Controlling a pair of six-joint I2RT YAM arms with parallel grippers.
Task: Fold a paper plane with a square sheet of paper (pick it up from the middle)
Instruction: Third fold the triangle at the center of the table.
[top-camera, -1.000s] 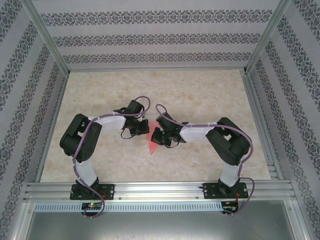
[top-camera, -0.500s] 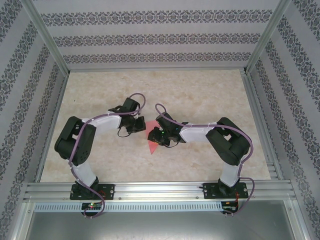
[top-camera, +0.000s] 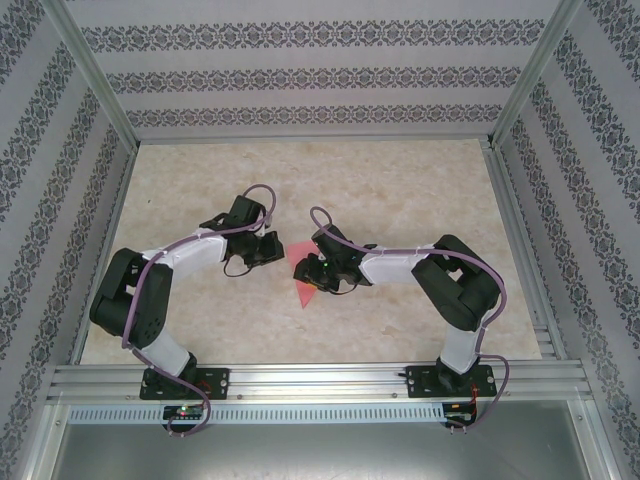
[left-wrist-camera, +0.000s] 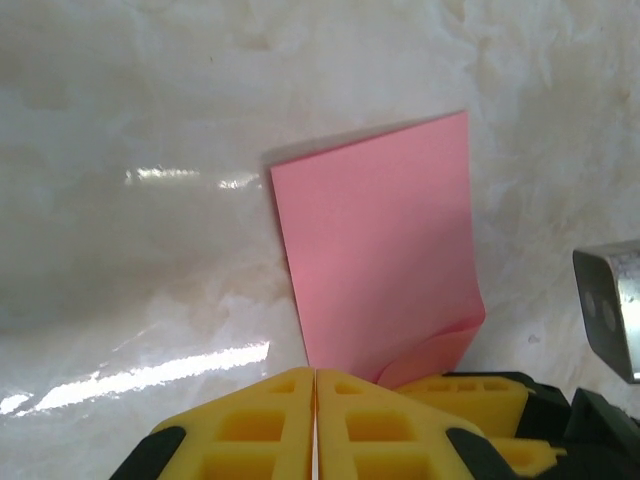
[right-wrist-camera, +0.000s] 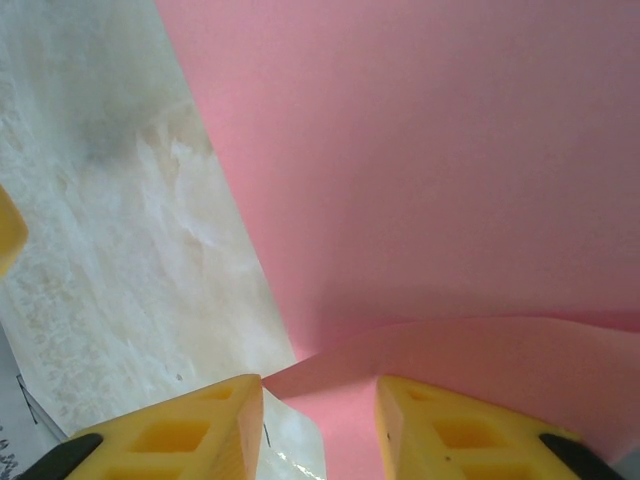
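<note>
The folded pink sheet of paper is laid near the middle of the bench, its raised flap straddled by the parted fingers of the right tool, while the left tool is seen closed just beside it.

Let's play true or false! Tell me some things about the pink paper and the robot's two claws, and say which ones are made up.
1. The paper is pink. True.
2. The left gripper has its fingers spread wide apart. False: its yellow fingers are pressed together.
3. The right gripper has a gap between its fingers. True: a raised edge of the paper sits in that gap.
4. The paper is pushed up against the far wall. False: it lies near the middle of the table, between the two grippers.
</note>
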